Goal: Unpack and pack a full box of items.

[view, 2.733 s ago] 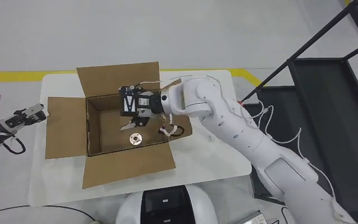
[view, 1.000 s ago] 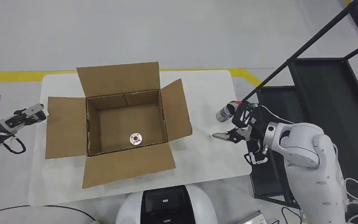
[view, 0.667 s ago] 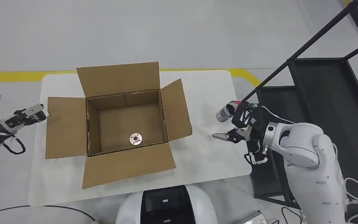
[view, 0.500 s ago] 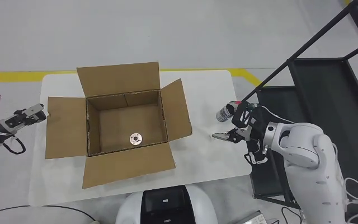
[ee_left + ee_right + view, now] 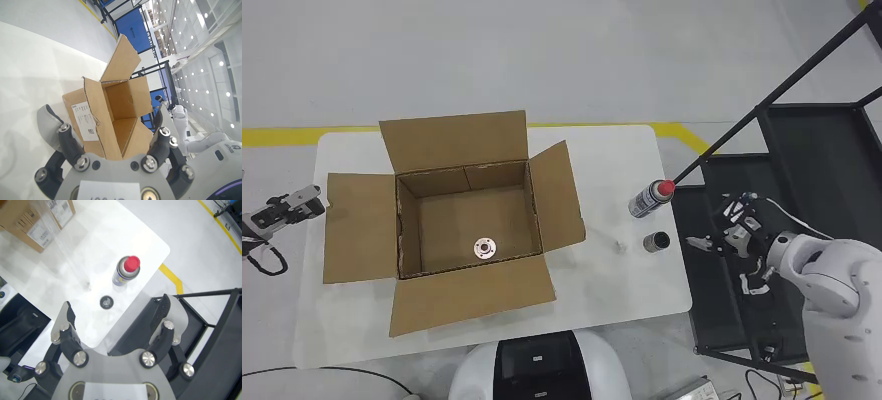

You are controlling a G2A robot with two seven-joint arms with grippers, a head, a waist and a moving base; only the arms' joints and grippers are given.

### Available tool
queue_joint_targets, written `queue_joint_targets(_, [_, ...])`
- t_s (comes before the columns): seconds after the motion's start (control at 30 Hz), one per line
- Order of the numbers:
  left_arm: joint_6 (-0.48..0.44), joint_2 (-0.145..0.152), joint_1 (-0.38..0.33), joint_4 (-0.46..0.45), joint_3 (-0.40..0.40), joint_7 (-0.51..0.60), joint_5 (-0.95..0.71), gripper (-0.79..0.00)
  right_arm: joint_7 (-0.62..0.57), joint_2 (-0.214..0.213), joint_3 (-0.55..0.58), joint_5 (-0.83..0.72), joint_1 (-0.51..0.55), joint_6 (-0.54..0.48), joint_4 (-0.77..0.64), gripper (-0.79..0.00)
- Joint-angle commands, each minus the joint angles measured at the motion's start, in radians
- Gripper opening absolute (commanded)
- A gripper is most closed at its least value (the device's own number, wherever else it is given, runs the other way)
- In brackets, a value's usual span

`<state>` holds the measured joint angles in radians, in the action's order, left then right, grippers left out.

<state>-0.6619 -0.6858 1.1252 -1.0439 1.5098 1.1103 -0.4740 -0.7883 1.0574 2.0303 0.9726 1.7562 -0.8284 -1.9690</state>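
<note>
An open cardboard box point(image 5: 467, 210) stands on the white table point(image 5: 602, 150); a round metal part point(image 5: 483, 246) lies on its floor. Right of the box stands a spray can point(image 5: 650, 200) with a red cap, and beside it a small dark cylinder point(image 5: 655, 241) and a tiny clear piece point(image 5: 621, 245). My right gripper point(image 5: 704, 241) hangs open just off the table's right edge, apart from them. Its wrist view shows the spray can point(image 5: 126, 271), the cylinder point(image 5: 106, 302) and my open right gripper point(image 5: 116, 303). My left gripper point(image 5: 104, 113) is open, left of the box point(image 5: 117, 106).
A black metal cart point(image 5: 812, 190) stands against the table's right side, beneath my right gripper. The box flaps point(image 5: 357, 225) spread outward on all sides. A yellow floor line point(image 5: 302, 135) runs behind the table.
My right arm left the box, let go of the small dark cylinder beside the spray can, then drew back right over the cart. The left arm stayed still.
</note>
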Motion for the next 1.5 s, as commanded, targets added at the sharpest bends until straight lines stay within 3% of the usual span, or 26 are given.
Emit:
queue_joint_targets(0.0, [0.000, 0.000, 0.000, 0.000, 0.000, 0.000, 0.000, 0.000, 0.013, -0.001, -0.019, 0.072, 0.017, 0.005, 0.024, 0.000])
queue_joint_targets(0.2, [0.000, 0.000, 0.000, 0.000, 0.000, 0.000, 0.000, 0.000, 0.103, 0.002, -0.123, 0.182, 0.009, 0.049, 0.166, 0.000])
queue_joint_targets(0.57, [0.000, 0.000, 0.000, 0.000, 0.000, 0.000, 0.000, 0.000, 0.210, 0.004, -0.276, 0.302, -0.125, 0.143, 0.398, 0.000])
queue_joint_targets(0.83, [0.000, 0.000, 0.000, 0.000, 0.000, 0.000, 0.000, 0.000, 0.229, 0.008, -0.375, 0.315, -0.190, 0.139, 0.456, 0.000])
queue_joint_targets(1.47, [0.000, 0.000, 0.000, 0.000, 0.000, 0.000, 0.000, 0.000, 0.252, 0.011, -0.481, 0.302, -0.254, 0.186, 0.552, 0.000])
